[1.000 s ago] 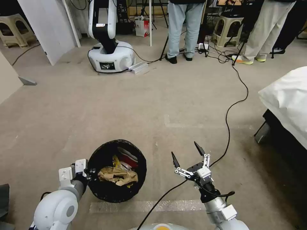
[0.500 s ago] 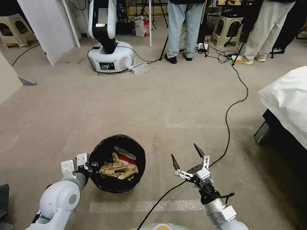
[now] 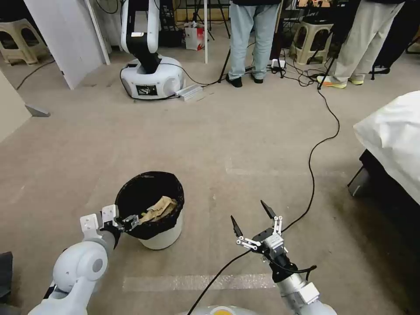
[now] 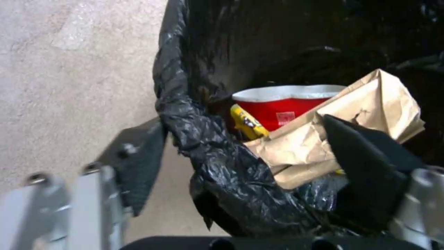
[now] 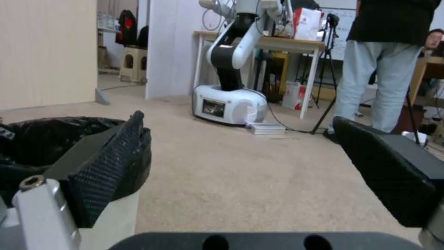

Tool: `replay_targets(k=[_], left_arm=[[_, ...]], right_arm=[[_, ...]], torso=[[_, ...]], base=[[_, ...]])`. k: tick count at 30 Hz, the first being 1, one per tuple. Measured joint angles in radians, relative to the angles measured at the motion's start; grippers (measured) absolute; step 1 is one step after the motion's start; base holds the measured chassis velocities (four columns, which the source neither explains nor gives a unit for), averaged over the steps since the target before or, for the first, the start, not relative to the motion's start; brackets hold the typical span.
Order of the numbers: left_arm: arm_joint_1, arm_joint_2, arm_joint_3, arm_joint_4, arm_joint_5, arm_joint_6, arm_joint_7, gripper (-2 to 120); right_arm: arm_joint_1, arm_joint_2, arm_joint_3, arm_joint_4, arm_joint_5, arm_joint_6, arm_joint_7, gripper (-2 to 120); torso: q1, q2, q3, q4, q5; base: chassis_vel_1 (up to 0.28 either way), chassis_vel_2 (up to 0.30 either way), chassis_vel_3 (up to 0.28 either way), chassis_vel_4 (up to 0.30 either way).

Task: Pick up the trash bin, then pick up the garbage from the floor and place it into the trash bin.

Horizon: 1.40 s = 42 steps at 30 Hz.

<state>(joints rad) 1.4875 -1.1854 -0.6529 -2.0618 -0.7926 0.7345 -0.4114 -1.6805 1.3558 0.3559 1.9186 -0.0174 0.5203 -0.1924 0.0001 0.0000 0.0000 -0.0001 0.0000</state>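
1. Trash bin (image 3: 164,234): smooth white plastic wall; liner is a thin black plastic bag (image 4: 222,180), glossy and crinkled.
2. Inside: a brown paper bag (image 4: 333,139), matt and creased; a red packet (image 4: 282,107) with a white edge, slight sheen; a shiny yellow wrapper (image 4: 247,121).
3. Left gripper (image 3: 124,223): bare grey metal links, matt black fingers.
4. Right gripper (image 3: 251,218): black finger pads (image 5: 113,163), finely textured.
5. Floor (image 3: 218,131): beige carpet, matt, short rough pile.

open carpet (image 3: 183,135) ahead; black cable (image 3: 311,166) trailing right of trash bin (image 3: 164,234)
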Motion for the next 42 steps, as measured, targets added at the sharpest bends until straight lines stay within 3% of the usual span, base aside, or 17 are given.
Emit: replay_targets(k=[4,10,19,21,23,25,26,28,29,32,33,36,37,39,40,42], left_arm=[[0.002,-0.003,-0.004,-0.005,0.000,0.000,0.000,97],[0.025,-0.015,-0.011,-0.027,0.028,0.001,0.005,100],[0.133,-0.059,-0.017,-0.178,0.227,-0.005,0.058,100],[0.194,-0.077,-0.006,-0.248,0.342,-0.058,0.096,100],[0.211,-0.081,0.001,-0.264,0.370,-0.077,0.105,100],[0.251,-0.090,0.027,-0.288,0.506,-0.186,0.145,100],[0.251,-0.090,0.027,-0.288,0.506,-0.186,0.145,100],[0.293,-0.104,0.041,-0.292,0.599,-0.301,0.178,100],[0.293,-0.104,0.041,-0.292,0.599,-0.301,0.178,100],[0.366,-0.146,0.046,-0.261,0.769,-0.542,0.232,100],[0.366,-0.146,0.046,-0.261,0.769,-0.542,0.232,100],[0.394,-0.195,0.062,-0.224,0.827,-0.699,0.223,100],[0.394,-0.195,0.062,-0.224,0.827,-0.699,0.223,100],[0.404,-0.232,0.066,-0.197,0.874,-0.802,0.216,100],[0.404,-0.232,0.066,-0.197,0.874,-0.802,0.216,100],[0.412,-0.261,0.072,-0.172,0.916,-0.872,0.201,100]], right_arm=[[-0.005,0.002,-0.003,0.000,-0.006,0.004,-0.002,99],[-0.004,0.006,-0.009,0.005,-0.010,0.008,0.030,99],[0.032,0.026,-0.051,0.027,-0.012,-0.055,0.206,100],[0.050,0.045,-0.057,0.035,-0.015,-0.077,0.249,100],[0.051,0.051,-0.054,0.038,-0.019,-0.084,0.260,100],[0.042,0.074,-0.025,0.054,-0.053,-0.096,0.288,100],[0.042,0.074,-0.025,0.054,-0.053,-0.096,0.288,100],[0.031,0.086,-0.002,0.071,-0.077,-0.100,0.301,100],[0.031,0.086,-0.002,0.071,-0.077,-0.100,0.301,100],[0.012,0.092,0.015,0.105,-0.084,-0.115,0.319,100],[0.012,0.092,0.015,0.105,-0.084,-0.115,0.319,100],[-0.001,0.097,0.022,0.114,-0.094,-0.118,0.324,100],[-0.001,0.097,0.022,0.114,-0.094,-0.118,0.324,100],[-0.007,0.101,0.023,0.114,-0.102,-0.114,0.324,100],[-0.007,0.101,0.023,0.114,-0.102,-0.114,0.324,100],[-0.014,0.109,0.023,0.108,-0.118,-0.102,0.324,100]], torso=[[0.000,0.000,0.000,0.0000,0.0000],[0.000,0.000,0.000,0.0000,-0.0001],[0.000,0.000,0.000,0.0000,0.0000],[0.000,0.000,0.000,0.0003,0.0005],[0.000,0.000,0.000,0.0004,0.0003],[0.000,0.000,0.000,0.0001,0.0001],[0.000,0.000,0.000,0.0001,0.0001],[0.000,0.000,0.000,-0.0003,-0.0001],[0.000,0.000,0.000,-0.0003,-0.0001],[0.000,0.000,0.000,0.0002,0.0000],[0.000,0.000,0.000,0.0002,0.0000],[0.000,0.000,0.000,-0.0001,0.0000],[0.000,0.000,0.000,-0.0001,0.0000],[0.000,0.000,0.000,0.0001,0.0002],[0.000,0.000,0.000,0.0001,0.0002],[0.000,0.000,0.000,0.0002,0.0001]], base=[[0.000,0.000,0.000,0.000],[0.000,0.000,0.000,0.000],[0.000,0.000,0.000,0.000],[0.000,0.000,0.000,0.000],[0.000,0.000,0.000,0.000],[0.000,0.000,0.000,0.000],[0.000,0.000,0.000,0.000],[0.000,0.000,0.000,0.000],[0.000,0.000,0.000,0.000],[0.000,0.000,0.000,0.000],[0.000,0.000,0.000,0.000],[0.000,0.000,0.000,0.000],[0.000,0.000,0.000,0.000],[0.000,0.000,0.000,0.000],[0.000,0.000,0.000,0.000],[0.000,0.000,0.000,0.000]])
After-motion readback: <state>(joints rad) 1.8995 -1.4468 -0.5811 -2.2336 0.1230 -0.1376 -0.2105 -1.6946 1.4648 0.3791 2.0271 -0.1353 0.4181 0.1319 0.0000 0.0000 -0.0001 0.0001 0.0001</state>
